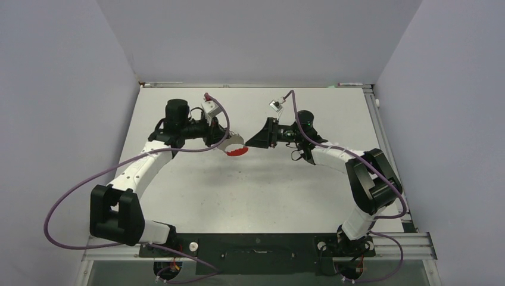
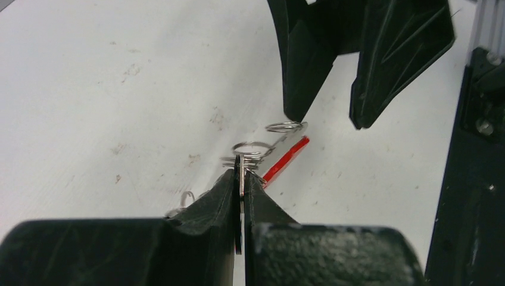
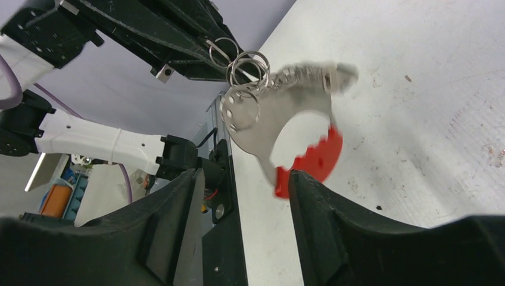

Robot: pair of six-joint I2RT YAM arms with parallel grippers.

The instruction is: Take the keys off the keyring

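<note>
Shiny metal keyring (image 3: 280, 113); scuffed matt table (image 3: 429, 107)

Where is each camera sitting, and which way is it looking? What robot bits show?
Top camera: high behind the arm bases, looking down at the table; the left arm and right arm show whole.
Left wrist camera: on the left arm, looking past the left gripper, shut on the keyring, toward the right gripper.
Right wrist camera: on the right arm, looking between its own open fingers at the keyring and left gripper.
Shared: all three show the keyring's red part.
</note>
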